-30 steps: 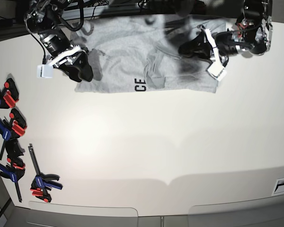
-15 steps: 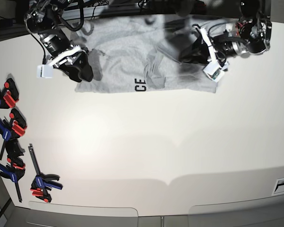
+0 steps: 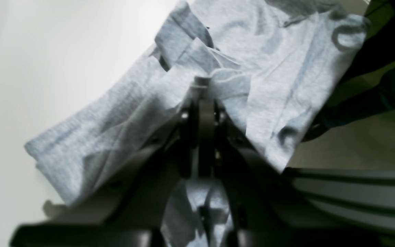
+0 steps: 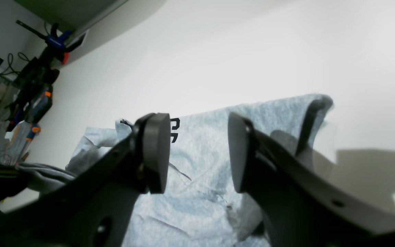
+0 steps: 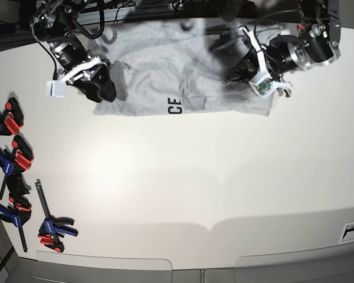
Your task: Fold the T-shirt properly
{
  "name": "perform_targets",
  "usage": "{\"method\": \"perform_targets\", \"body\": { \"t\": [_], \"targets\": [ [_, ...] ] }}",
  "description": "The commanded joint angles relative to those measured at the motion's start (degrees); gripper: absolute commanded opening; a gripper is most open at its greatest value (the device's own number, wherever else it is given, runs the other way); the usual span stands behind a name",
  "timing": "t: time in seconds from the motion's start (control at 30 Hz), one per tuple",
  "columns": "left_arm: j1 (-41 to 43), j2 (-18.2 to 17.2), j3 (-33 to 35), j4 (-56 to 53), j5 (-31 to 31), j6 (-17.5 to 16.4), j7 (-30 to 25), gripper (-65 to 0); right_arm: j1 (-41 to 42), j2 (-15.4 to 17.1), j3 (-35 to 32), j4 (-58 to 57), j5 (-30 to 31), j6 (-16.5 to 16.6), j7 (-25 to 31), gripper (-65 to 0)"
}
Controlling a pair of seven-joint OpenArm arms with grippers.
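The light grey T-shirt (image 5: 159,65) lies crumpled along the table's far edge, with black letters "CE" (image 5: 174,107) showing at its near hem. My left gripper (image 5: 230,71) is over the shirt's right part. In the left wrist view the left gripper (image 3: 202,82) is shut on nothing, above the T-shirt (image 3: 122,116). My right gripper (image 5: 105,91) hangs at the shirt's left edge. In the right wrist view the right gripper (image 4: 197,151) stands open above the T-shirt (image 4: 204,192), with nothing between its fingers.
Several red, blue and black clamps (image 5: 12,159) lie along the left edge of the white table (image 5: 194,177). More clamps and gear (image 4: 46,37) show far off in the right wrist view. Cables and dark equipment sit behind the shirt at the table's back edge.
My left arm has turned and shifted slightly leftward over the shirt, its gripper shut on nothing. The right arm has not moved.
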Motion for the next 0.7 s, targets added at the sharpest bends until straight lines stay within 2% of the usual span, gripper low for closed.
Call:
{"method": "perform_targets", "body": {
  "t": [0.0,0.2,0.4,0.47,0.6,0.67],
  "targets": [
    [0.4,-0.4,-0.2,1.0,-1.3,-0.3,-0.9,-65.0,0.2,0.3,0.2,1.0,1.6,0.5,1.5,-39.2],
    [2.3,-0.3,-0.2,1.0,-12.6,-0.3,4.5,-65.0,0.2,0.3,0.2,1.0,1.7,0.5,1.5,-39.2],
    [4.1,-0.3,-0.2,1.0,-13.6,-0.3,4.9,-65.0,0.2,0.3,0.2,1.0,1.7,0.5,1.6,-39.2],
    [4.1,-0.3,-0.2,1.0,-10.9,-0.3,3.0,-65.0,0.2,0.3,0.2,1.0,1.7,0.5,1.6,-39.2],
    [3.8,-0.3,-0.2,1.0,2.0,-0.3,-6.3,-65.0,0.2,0.3,0.2,1.0,1.7,0.5,1.6,-39.2],
    [3.8,-0.3,-0.2,1.0,6.3,3.4,-8.5,-65.0,0.2,0.3,0.2,1.0,1.7,0.5,1.6,-39.2]
  ]
}}
